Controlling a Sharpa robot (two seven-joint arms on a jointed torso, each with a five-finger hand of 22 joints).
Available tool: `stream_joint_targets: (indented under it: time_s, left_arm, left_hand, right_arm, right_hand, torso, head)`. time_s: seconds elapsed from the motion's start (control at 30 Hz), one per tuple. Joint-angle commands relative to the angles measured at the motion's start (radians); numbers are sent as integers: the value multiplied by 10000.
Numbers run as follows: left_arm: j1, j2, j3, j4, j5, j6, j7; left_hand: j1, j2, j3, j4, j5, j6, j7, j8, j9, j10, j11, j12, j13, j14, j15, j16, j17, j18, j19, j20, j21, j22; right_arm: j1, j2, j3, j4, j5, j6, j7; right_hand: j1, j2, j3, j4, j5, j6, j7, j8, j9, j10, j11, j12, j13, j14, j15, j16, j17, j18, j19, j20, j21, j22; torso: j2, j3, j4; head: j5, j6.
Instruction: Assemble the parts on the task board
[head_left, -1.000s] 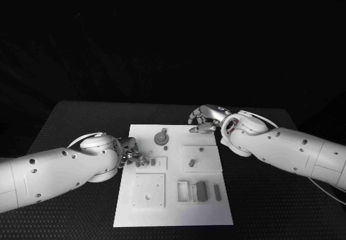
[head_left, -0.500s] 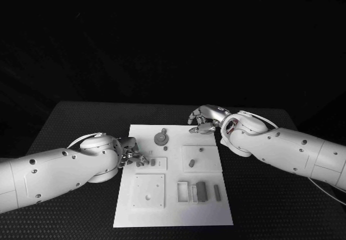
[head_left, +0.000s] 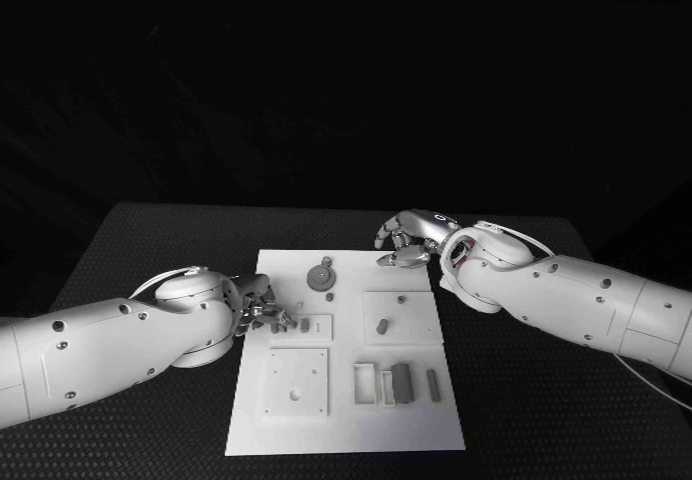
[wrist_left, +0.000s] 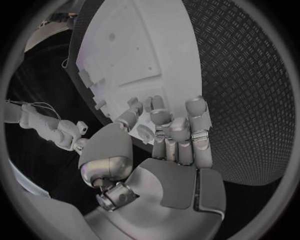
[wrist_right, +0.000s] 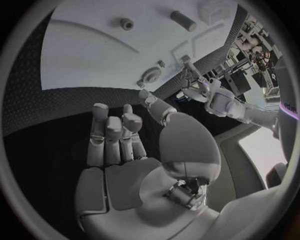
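Your board (head_left: 346, 400) lies in the middle of the head view, long side running toward the bottom of the frame, with bare black table (head_left: 144, 240) on both sides and above it.

Your left hand (head_left: 263, 308) sits at the board's left edge, mid-frame, fingers curled at the left end of a small raised oblong plate (head_left: 309, 326) that carries a short peg (head_left: 304, 323). In the left wrist view the fingertips (wrist_left: 159, 118) close around a small part, though you cannot tell whether it is truly pinched.

Your right hand (head_left: 410, 240) hangs over the board's upper right corner, fingers bent inward. In the right wrist view the hand (wrist_right: 134, 150) has its fingers apart with nothing between them.

Between the hands, upper centre, lies a gear (head_left: 323, 275). Right of centre is a square plate with a peg (head_left: 384, 325). Lower left is a larger plate (head_left: 297, 381) with holes; lower right holds a slotted holder (head_left: 366, 383) and upright blocks (head_left: 402, 381), close together.
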Motion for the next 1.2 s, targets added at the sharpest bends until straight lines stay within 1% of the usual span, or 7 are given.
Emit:
stream_joint_targets:
  time_s: [0.03,0.27,0.8,1.07,1.2]
  left_arm:
    - [-3,-7,9,37,10,-72,123]
    - [-3,-58,22,67,10,-197,186]
    - [-3,-12,53,120,123,-371,318]
    - [-3,-65,77,172,138,-424,334]
    - [-3,-62,86,180,203,-431,341]
  left_hand:
    - [-8,26,-82,-5,-19,7,-32,56,9,24,-6,66,1,9,-89,58,-10,132,46,-14,2,163]
    - [-5,32,-90,-7,-20,8,-33,58,9,25,-8,66,1,11,-91,58,-10,132,48,-14,2,163]
    - [46,135,-143,-30,-17,23,-45,71,4,46,-21,70,-3,36,-106,59,-15,139,71,-17,4,160]
    - [54,150,-156,-36,-17,25,-47,72,3,50,-22,70,-4,40,-109,59,-16,140,74,-17,3,160]
    - [55,153,-162,-38,-17,25,-47,73,2,51,-23,70,-4,41,-109,58,-17,140,75,-16,3,160]
  right_arm:
    - [-5,8,2,-3,-25,67,37]
    - [-5,10,2,-16,-25,65,37]
    - [-9,27,2,-44,-25,81,43]
    - [-12,23,2,-60,-25,82,40]
    - [-12,18,2,-52,-25,85,42]
  right_hand:
    - [-93,-30,6,63,21,3,56,-51,-5,-51,30,-28,-13,-14,-34,-57,-10,139,32,39,-54,112]
    - [-93,-32,6,63,21,2,56,-51,-5,-51,30,-28,-13,-14,-34,-57,-11,139,32,39,-54,112]
    - [-93,-30,8,64,21,2,57,-52,-4,-51,31,-28,-14,-14,-33,-58,-11,139,33,39,-55,112]
    - [-92,-29,9,64,21,2,57,-53,-3,-51,32,-28,-14,-13,-33,-57,-12,139,34,39,-55,112]
    - [-92,-28,9,65,21,2,57,-53,-3,-51,32,-28,-14,-13,-33,-57,-12,139,34,39,-55,113]
  torso:
    - [-3,2,10]
    - [-6,-5,12]
    - [-1,4,5]
    - [-5,12,9]
    - [-6,3,17]
  head:
    - [-12,0]
    - [-11,4]
    - [-9,23]
    - [-10,30]
    - [-6,36]
